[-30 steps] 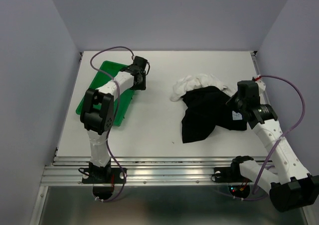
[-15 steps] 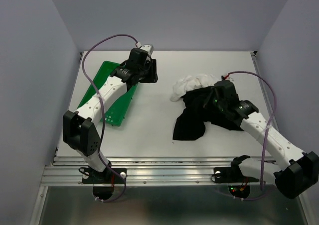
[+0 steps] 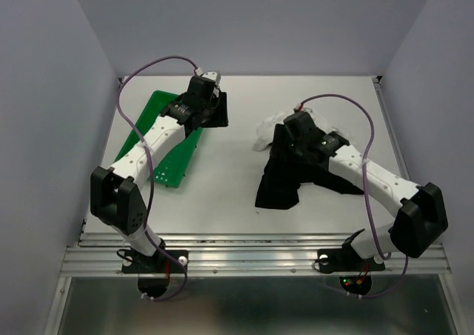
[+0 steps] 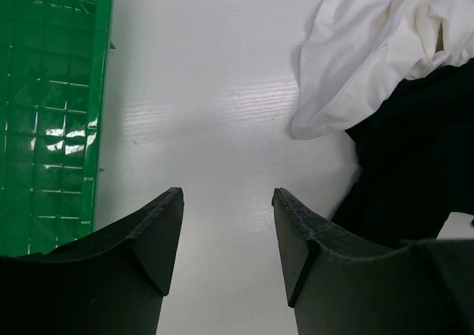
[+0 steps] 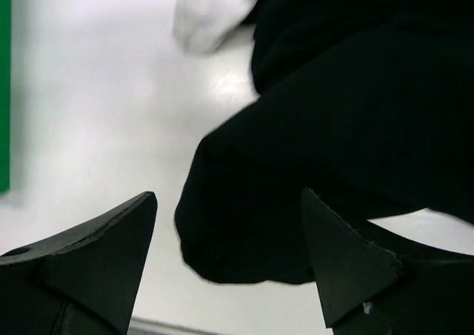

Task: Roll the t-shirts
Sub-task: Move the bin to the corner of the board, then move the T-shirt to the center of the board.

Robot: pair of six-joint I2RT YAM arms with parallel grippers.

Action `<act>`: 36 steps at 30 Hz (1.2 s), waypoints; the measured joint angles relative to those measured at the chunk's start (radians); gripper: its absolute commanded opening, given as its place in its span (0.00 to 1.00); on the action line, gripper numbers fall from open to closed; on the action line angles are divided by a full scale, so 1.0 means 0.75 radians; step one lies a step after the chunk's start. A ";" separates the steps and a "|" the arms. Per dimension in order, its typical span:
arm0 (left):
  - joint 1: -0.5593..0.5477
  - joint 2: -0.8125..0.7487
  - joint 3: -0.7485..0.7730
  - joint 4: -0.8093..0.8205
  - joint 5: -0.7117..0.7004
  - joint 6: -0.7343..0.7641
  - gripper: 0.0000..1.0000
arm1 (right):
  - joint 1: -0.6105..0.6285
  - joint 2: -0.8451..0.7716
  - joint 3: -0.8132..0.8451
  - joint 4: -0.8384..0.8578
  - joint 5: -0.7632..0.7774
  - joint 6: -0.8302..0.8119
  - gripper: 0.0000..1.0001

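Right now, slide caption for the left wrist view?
Open left gripper over table; green tray left, white t-shirt and black t-shirt bunched right.

Item one, the black cloth t-shirt (image 3: 280, 188): unrolled and crumpled in a loose heap on the right half of the white table (image 3: 222, 201), about midway between its near and far edges. One dark lobe trails toward the near edge. Part of the garment is hidden.

Item two, the plain white cloth t-shirt (image 3: 268, 132): unrolled, bunched and creased. It lies on the far side of the black one, touching it, with black fabric overlapping its near portion.
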State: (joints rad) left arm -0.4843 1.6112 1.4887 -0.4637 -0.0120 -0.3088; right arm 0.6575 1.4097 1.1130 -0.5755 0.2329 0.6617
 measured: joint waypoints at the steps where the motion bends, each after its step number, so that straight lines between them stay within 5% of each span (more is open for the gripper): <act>1: 0.000 -0.004 -0.014 -0.001 -0.001 -0.003 0.64 | -0.041 -0.007 0.024 -0.003 0.018 -0.020 0.84; 10: -0.043 -0.019 -0.138 0.023 0.061 -0.048 0.75 | -0.393 0.092 0.152 -0.011 0.075 -0.094 0.86; 15: -0.146 -0.019 -0.142 0.042 0.103 -0.074 0.87 | -0.437 0.388 0.378 -0.059 0.135 -0.214 0.96; 21: -0.269 -0.026 -0.223 0.118 0.193 -0.120 0.88 | -0.436 0.729 0.701 -0.082 0.204 -0.364 0.97; 23: -0.299 -0.034 -0.272 0.140 0.219 -0.143 0.88 | -0.434 0.841 0.820 -0.101 0.232 -0.415 0.90; 26: -0.358 -0.042 -0.337 0.170 0.258 -0.186 0.88 | -0.432 0.983 0.956 -0.120 0.245 -0.470 0.62; 27: -0.380 -0.043 -0.352 0.187 0.270 -0.202 0.88 | -0.437 1.025 0.994 -0.125 0.241 -0.479 0.40; 31: -0.461 -0.042 -0.371 0.225 0.302 -0.251 0.86 | -0.466 1.160 1.110 -0.156 0.187 -0.509 0.01; 36: -0.511 -0.036 -0.380 0.272 0.320 -0.284 0.84 | -0.564 1.214 1.234 -0.194 0.120 -0.493 0.01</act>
State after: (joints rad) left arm -0.8677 1.5845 1.2037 -0.2600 0.2283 -0.5217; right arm 0.2344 2.3199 2.0388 -0.7212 0.3225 0.2920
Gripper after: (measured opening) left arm 0.841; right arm 0.059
